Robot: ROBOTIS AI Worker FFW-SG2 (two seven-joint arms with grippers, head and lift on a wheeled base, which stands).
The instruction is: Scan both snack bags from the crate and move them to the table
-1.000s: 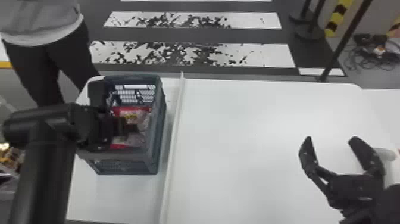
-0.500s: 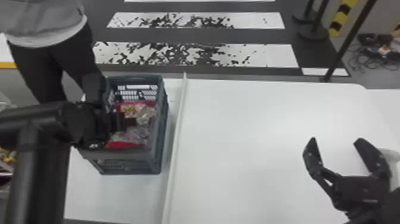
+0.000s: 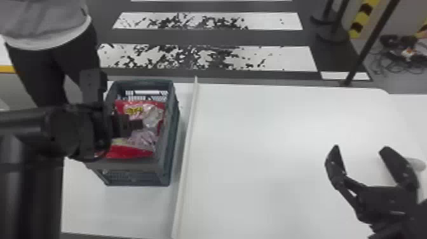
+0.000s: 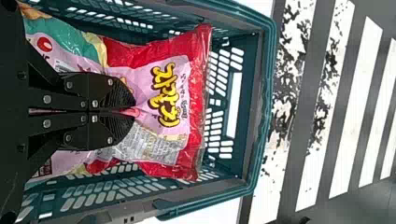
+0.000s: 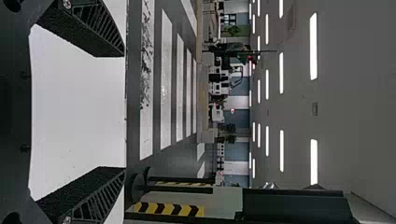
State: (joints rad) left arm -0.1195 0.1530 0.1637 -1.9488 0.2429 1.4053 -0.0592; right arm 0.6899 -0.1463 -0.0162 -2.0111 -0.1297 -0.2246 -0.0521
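My left gripper is over the crate at the left of the table. In the left wrist view the left gripper is shut, with a pinched fold of the red and pink snack bag between its fingertips. This bag lies inside the crate. Beside it in the crate is a second snack bag, teal and pink, partly behind the fingers. My right gripper stands open above the table's right side, holding nothing; in the right wrist view the right gripper has its fingers wide apart.
A raised white strip runs front to back on the white table, just right of the crate. A small pale rounded object is behind the right gripper. Dark posts stand beyond the table's far right.
The left forearm and gripper have risen over the crate, and the red bag has come up with them. The right gripper holds its pose while the head view has moved slightly.
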